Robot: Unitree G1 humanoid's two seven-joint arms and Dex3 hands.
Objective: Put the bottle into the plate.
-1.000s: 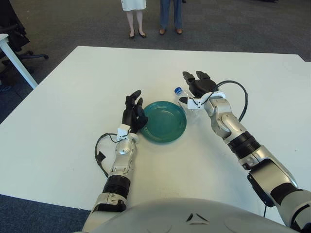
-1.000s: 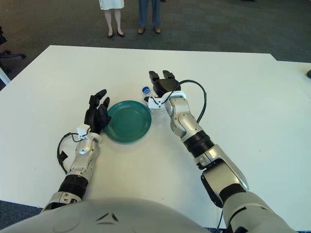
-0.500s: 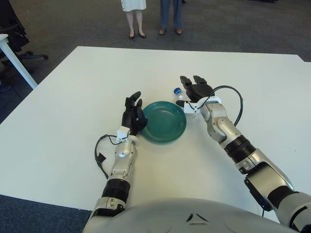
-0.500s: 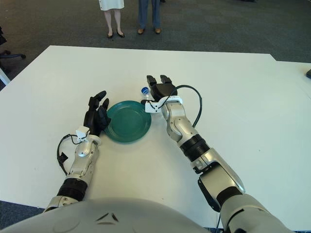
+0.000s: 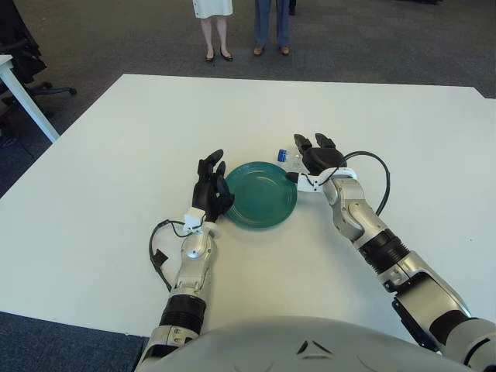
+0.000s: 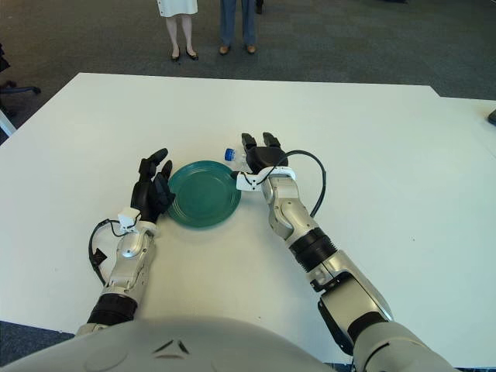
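A teal plate (image 5: pixel 262 195) lies on the white table in front of me. A clear bottle with a blue cap (image 5: pixel 284 156) lies on its side just past the plate's far right rim, cap pointing left. My right hand (image 5: pixel 313 156) covers the bottle's body from the right, and its dark fingers (image 6: pixel 249 142) are spread open; most of the bottle is hidden under the palm. My left hand (image 5: pixel 211 180) shows at the plate's left rim with its fingers relaxed and nothing in them.
The white table (image 5: pixel 116 155) stretches wide on every side. Two people's legs (image 5: pixel 244 31) stand beyond its far edge. An office chair (image 5: pixel 23 54) and another table's corner (image 5: pixel 15 85) are at the far left. A black cable (image 5: pixel 376 167) loops off my right wrist.
My right hand has pulled back toward me and slightly lower, and the bottle's cap has come with it, nearer the plate's rim. The left hand has barely shifted.
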